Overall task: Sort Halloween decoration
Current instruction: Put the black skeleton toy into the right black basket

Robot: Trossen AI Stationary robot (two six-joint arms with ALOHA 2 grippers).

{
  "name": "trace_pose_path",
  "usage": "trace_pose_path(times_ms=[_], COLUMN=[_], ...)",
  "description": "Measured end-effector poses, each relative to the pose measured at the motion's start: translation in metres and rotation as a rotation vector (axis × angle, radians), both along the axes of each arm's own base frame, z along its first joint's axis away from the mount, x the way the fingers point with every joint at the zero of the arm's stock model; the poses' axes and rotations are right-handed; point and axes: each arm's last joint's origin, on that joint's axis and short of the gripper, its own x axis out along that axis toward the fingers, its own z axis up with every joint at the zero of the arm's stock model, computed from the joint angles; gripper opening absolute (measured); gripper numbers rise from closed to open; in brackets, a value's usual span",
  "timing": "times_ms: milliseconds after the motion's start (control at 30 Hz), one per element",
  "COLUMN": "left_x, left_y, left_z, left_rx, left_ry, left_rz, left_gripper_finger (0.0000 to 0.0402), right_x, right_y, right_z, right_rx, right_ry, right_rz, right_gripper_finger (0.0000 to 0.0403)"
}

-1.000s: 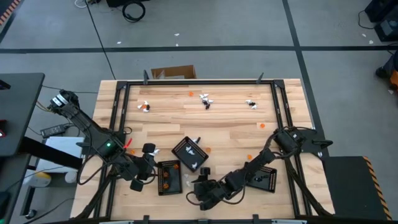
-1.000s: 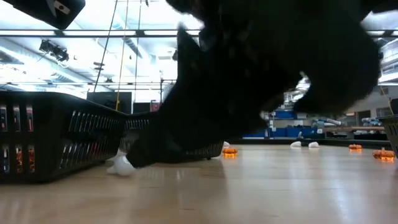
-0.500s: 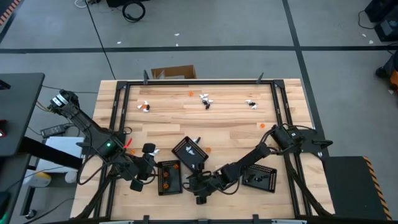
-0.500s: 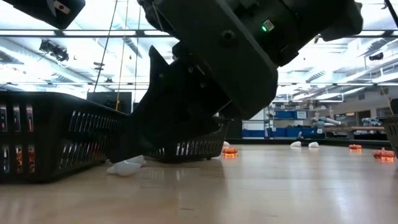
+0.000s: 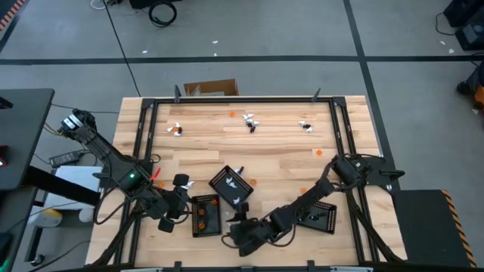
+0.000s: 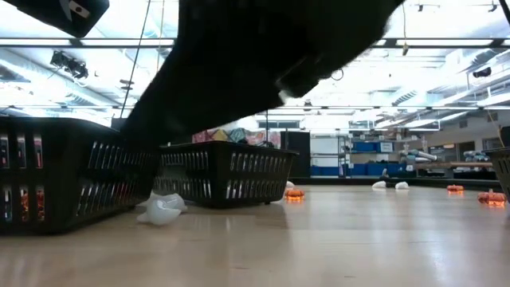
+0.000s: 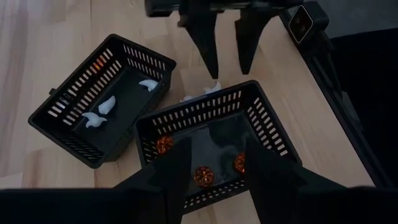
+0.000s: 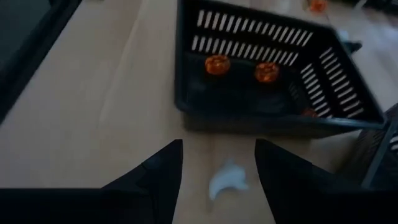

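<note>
With its jaws apart and empty, the right gripper [image 8: 217,163] hangs over a white piece [image 8: 226,178] on the table beside the orange-piece tray [image 7: 264,121], likely lined up to grab it, while the open left gripper [image 7: 214,162] waits above that tray.

Bright, even overhead light; the right wrist view is soft, the low view's near arm blurred.
</note>
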Motion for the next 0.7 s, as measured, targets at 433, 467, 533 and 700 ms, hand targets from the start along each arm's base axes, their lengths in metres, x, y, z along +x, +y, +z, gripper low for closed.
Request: trace_pose_path(times_ms=[433,467,533,700], left_x=[0.001,0.001,0.0,0.0], left_y=[-0.001,-0.001,-0.001,-0.001], left_z=[0.001,0.001,0.001,0.001], left_rx=[-0.009,-0.009,-0.005,-0.002], left_ry=[-0.01,-0.011,-0.007,-0.007], left_rz=[0.0,-0.001,-0.002,-0.004], left_gripper_finger=[0.0155,0.0155,0.0155,0.0155], right_x=[-0.013,-0.015,-0.02,-0.037], right_y=[-0.009,-0.015,-0.029,-0.074], right_z=[0.076,0.089,0.104,0.14], right_rx=[-0.049,-0.054,-0.074,-0.152], right_ry=[0.068,0.053,0.072,0.131], right_rz=[-0.178,-0.188,-0.208,-0.309], right_gripper_finger=[0.0205,0.0205,0.0205,0.0205])
